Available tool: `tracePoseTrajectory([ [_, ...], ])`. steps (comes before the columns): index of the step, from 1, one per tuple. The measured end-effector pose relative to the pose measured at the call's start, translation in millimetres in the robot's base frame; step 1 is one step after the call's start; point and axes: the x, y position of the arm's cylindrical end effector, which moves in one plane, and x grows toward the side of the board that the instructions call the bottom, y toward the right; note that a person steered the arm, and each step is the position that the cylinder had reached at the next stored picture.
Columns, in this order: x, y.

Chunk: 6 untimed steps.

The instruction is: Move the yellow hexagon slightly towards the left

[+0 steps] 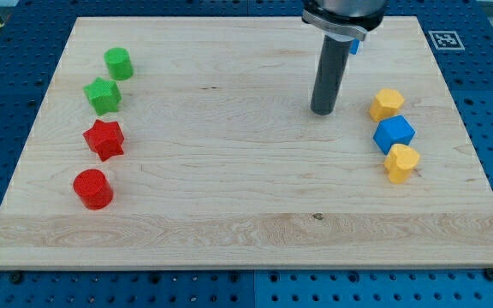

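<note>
- The yellow hexagon [386, 103] sits near the table's [229, 222] right edge in the view, just above the blue block [394, 133] and the yellow heart [401, 162].
- My tip [320, 111] stands left of the hexagon, apart from it; we have no gripper, so nothing is held.
- We judge we should circle to its right side, then push leftward briefly without touching the blue block.

my tip [321, 111] left of yellow hexagon [386, 103] (apart)
</note>
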Motion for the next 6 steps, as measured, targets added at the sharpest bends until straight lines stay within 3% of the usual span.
tracePoseTrajectory([
  [2, -44, 42],
  [4, -22, 163],
  [6, -3, 130],
])
